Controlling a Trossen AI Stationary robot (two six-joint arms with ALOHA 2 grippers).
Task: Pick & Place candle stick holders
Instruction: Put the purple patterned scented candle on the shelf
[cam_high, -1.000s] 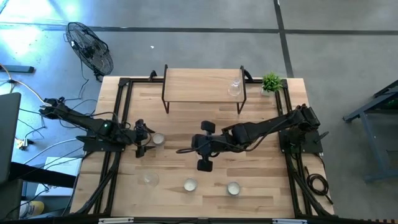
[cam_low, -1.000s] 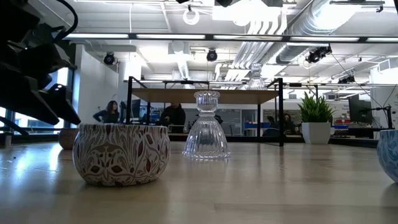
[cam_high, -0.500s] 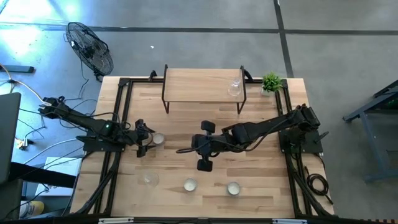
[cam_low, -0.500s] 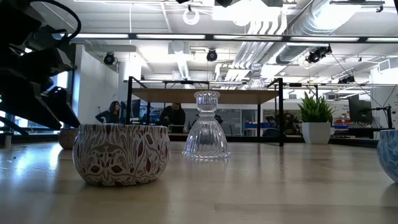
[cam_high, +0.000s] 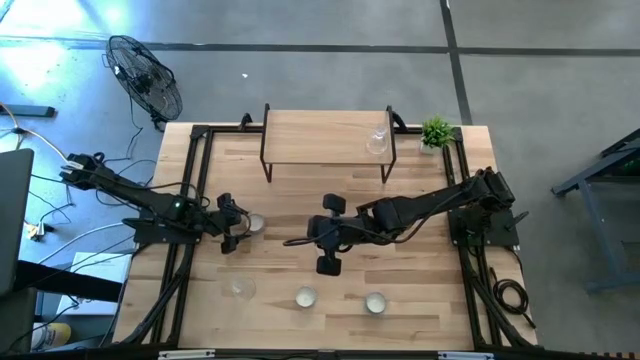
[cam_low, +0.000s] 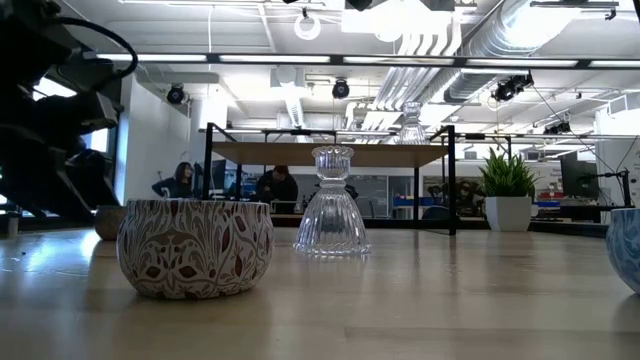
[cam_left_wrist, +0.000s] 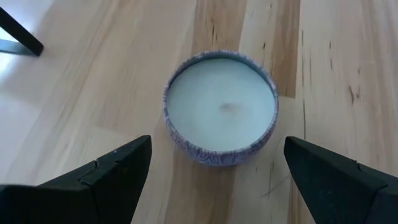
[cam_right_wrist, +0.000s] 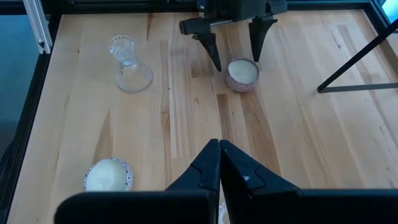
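Observation:
A short round tealight cup (cam_left_wrist: 221, 106) with a white centre stands on its base on the table, left of middle (cam_high: 256, 223). My left gripper (cam_left_wrist: 216, 142) is open, one finger on each side of the cup and apart from it; it also shows in the high view (cam_high: 234, 226). My right gripper (cam_right_wrist: 219, 148) is shut and empty over the table's middle (cam_high: 326, 243). A clear glass stemmed holder (cam_high: 240, 287) stands near the front left, and another (cam_high: 377, 140) stands on the wooden shelf (cam_high: 320, 135). Two more tealight cups (cam_high: 305, 297) (cam_high: 375, 302) stand near the front edge.
A small green plant (cam_high: 435, 132) in a white pot stands at the far right, beside the shelf. The shelf's dark legs (cam_high: 389, 165) stand on the far half of the table. A clear glass holder stands between the shelf and the front row of holders.
My left gripper has edged down toward the tealight cup. The cup and the other holders have stayed where they were.

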